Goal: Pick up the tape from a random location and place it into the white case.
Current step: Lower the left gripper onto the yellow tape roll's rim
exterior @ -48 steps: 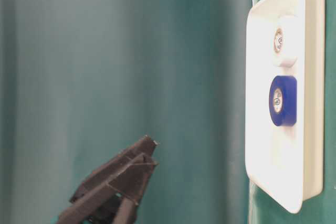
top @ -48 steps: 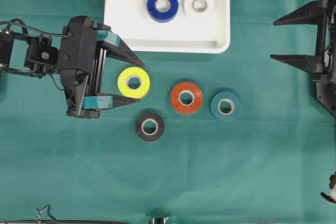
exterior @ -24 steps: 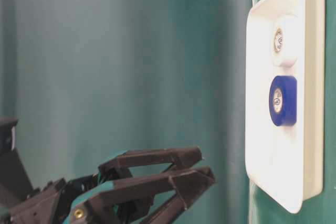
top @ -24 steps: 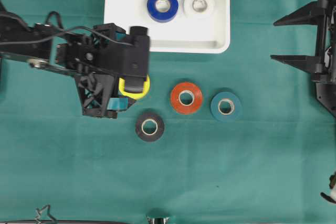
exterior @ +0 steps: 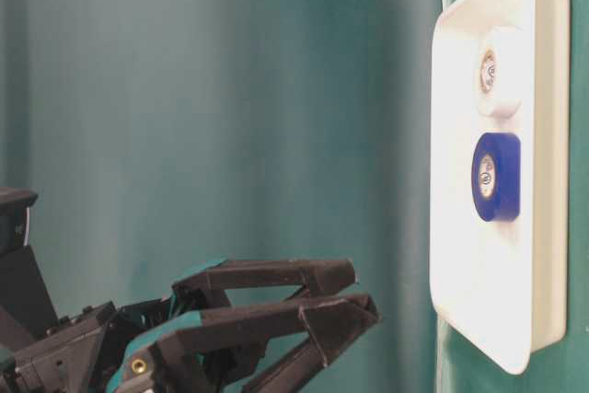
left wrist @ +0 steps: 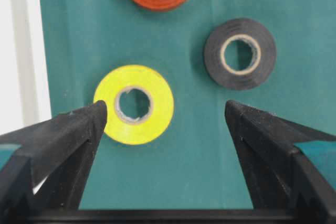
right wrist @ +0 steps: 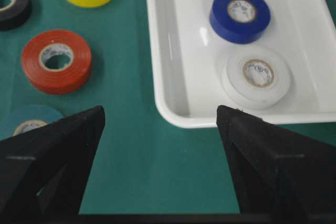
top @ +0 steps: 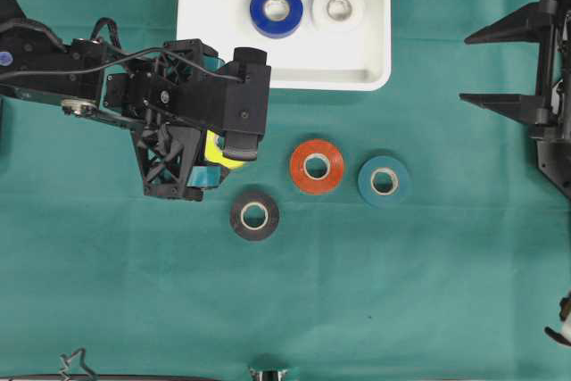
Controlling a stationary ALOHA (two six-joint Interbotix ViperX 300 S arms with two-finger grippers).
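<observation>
Take the white case [top: 205, 51] as your landmark: it sits at the top middle of the green cloth [top: 357, 310] in the overhead view, and it already holds a blue tape roll [top: 276, 10] and a white tape roll [top: 338, 7] side by side, apart from each other. Your left gripper [left wrist: 163, 114] hangs just below the case's lower left corner, pointing down over the yellow tape roll [left wrist: 134, 104], which lies flat on the cloth. In the left wrist view its jaws stand wide open and hold nothing; the yellow roll sits between them, close to the left finger [left wrist: 63, 135] and well clear of the other, and you cannot tell from these views whether the tips have reached the cloth. In the overhead view the gripper body covers most of that roll, leaving only a yellow sliver showing. Below the case, the orange tape roll [top: 317, 166] lies under its middle, the teal tape roll [top: 384, 180] just beside it under the case's right corner, and the black tape roll [top: 254, 214] lower still, near the yellow one. Your right gripper [right wrist: 160, 124] is parked well off to the right of the case, jaws wide apart and empty.
</observation>
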